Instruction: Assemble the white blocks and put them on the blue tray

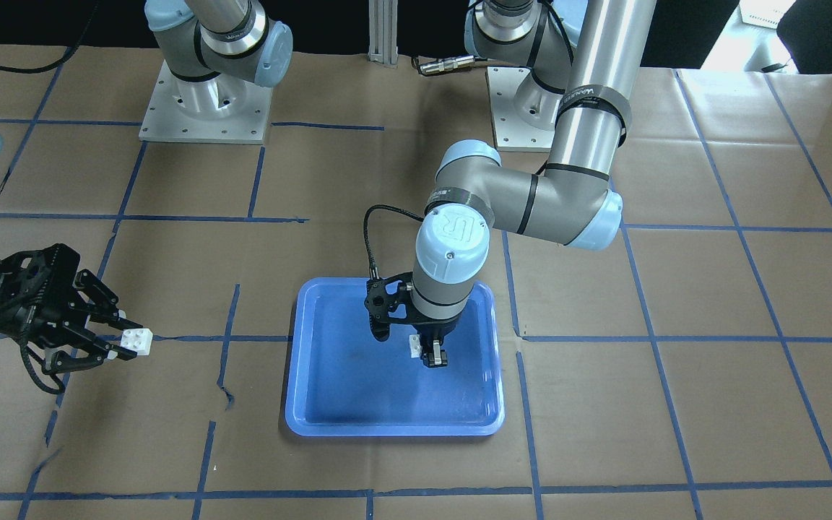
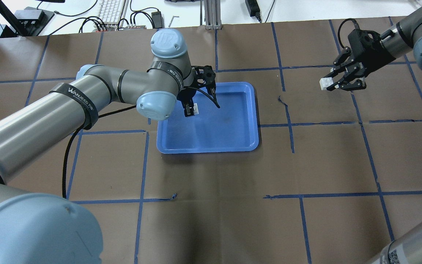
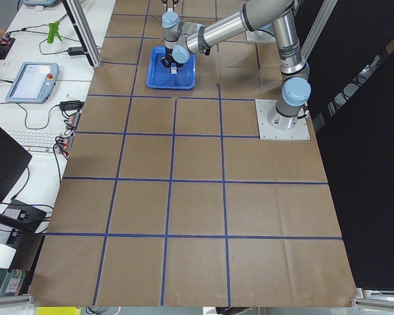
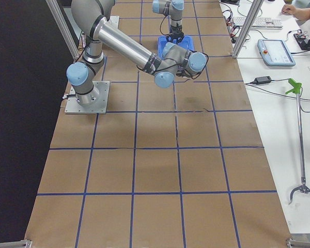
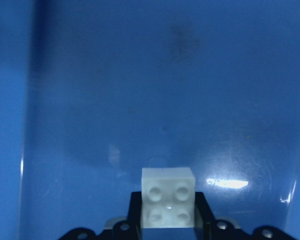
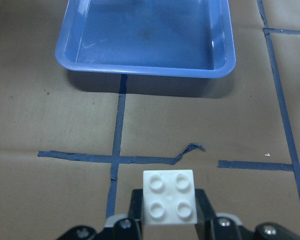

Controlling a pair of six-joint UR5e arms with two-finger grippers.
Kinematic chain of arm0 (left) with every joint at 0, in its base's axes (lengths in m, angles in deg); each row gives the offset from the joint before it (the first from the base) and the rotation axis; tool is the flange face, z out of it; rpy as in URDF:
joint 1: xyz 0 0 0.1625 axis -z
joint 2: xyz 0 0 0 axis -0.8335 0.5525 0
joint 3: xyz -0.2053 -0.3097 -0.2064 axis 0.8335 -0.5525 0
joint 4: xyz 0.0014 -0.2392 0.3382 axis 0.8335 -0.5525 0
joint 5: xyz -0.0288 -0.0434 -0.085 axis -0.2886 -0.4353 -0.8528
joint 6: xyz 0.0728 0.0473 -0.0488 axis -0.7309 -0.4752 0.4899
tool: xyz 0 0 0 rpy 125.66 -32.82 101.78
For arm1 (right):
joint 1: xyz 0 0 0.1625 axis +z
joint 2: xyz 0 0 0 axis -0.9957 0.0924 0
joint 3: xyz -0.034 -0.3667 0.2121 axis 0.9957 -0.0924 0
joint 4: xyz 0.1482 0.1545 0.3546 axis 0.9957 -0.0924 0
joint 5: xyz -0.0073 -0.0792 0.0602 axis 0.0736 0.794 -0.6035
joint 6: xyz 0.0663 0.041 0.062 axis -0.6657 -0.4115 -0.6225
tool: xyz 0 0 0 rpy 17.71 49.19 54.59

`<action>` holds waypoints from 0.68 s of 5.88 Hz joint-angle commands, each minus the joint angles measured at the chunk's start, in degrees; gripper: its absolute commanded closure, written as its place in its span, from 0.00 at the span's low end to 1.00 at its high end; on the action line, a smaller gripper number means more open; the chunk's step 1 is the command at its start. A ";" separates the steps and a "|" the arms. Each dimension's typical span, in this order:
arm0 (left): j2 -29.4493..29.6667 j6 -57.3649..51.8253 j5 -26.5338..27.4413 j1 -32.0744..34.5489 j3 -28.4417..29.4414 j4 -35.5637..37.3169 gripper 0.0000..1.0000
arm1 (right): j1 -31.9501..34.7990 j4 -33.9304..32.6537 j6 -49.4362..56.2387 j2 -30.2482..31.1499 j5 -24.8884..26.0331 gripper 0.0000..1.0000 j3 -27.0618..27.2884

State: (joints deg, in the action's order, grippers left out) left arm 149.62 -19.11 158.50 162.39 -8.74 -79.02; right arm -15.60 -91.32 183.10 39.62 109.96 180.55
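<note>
Over the table, one white block is clamped by the left hand over the blue tray, another block by the right hand, well apart.

1. My left gripper: was largely hidden under my wrist from the front; first white block half covered.
2. My right gripper: fingers were cut by the bottom edge.
3. The second white block: was too small to tell in the side views.

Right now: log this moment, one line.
left gripper: first white block, over blue tray | right gripper: second white block, off tray | unassembled
</note>
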 commanded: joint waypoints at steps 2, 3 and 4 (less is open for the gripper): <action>0.28 0.80 -0.02 1.65 -0.36 1.70 0.94 | 0.07 -0.03 -0.15 0.14 -0.53 0.69 0.25; 0.63 0.72 0.07 1.56 -0.45 1.79 0.84 | 0.07 -0.03 -0.15 0.14 -0.53 0.69 0.25; 1.59 0.63 0.07 1.56 -0.45 5.10 0.53 | 0.07 -0.03 -0.07 0.06 -0.62 0.69 0.25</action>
State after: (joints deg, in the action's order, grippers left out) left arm 150.48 -18.42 158.55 163.94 -9.15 -76.20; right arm -15.53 -91.34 182.97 39.74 109.40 180.79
